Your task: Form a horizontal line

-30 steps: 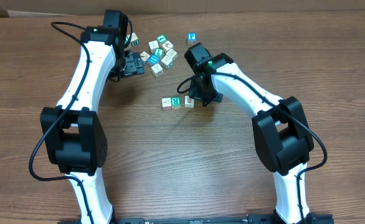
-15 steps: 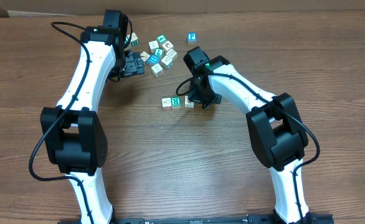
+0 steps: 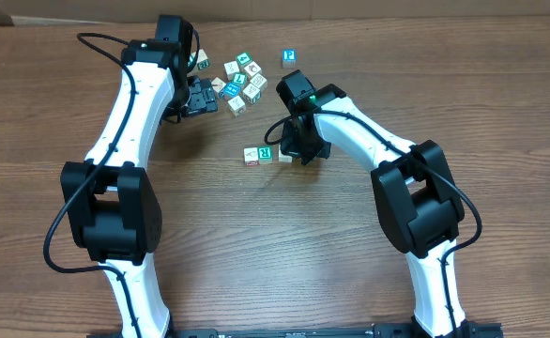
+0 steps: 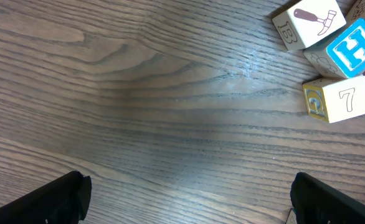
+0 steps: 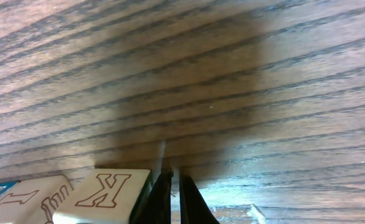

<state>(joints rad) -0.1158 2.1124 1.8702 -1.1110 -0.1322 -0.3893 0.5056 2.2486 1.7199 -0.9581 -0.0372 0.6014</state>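
A short row of small cubes lies mid-table: a red-marked cube (image 3: 252, 156), a green-lettered cube (image 3: 266, 152) and a pale cube (image 3: 283, 155), the pale one a small gap to the right. My right gripper (image 3: 300, 153) is shut and empty, low at the row's right end. In the right wrist view its shut tips (image 5: 175, 200) rest against the side of a cube with a red "K" (image 5: 104, 194), and another pale cube (image 5: 23, 199) sits left of that. My left gripper (image 3: 200, 98) is open beside the loose pile. In its wrist view only bare wood lies between its tips (image 4: 189, 202).
A pile of loose alphabet cubes (image 3: 243, 81) lies at the back centre, with a lone blue cube (image 3: 289, 56) to its right. The left wrist view shows a hammer cube (image 4: 307, 18), a blue "H" cube (image 4: 355, 50) and a "7" cube (image 4: 339, 99) at its upper right.
My right gripper has slid slightly left against the row's right-end cube. The left arm has not moved.
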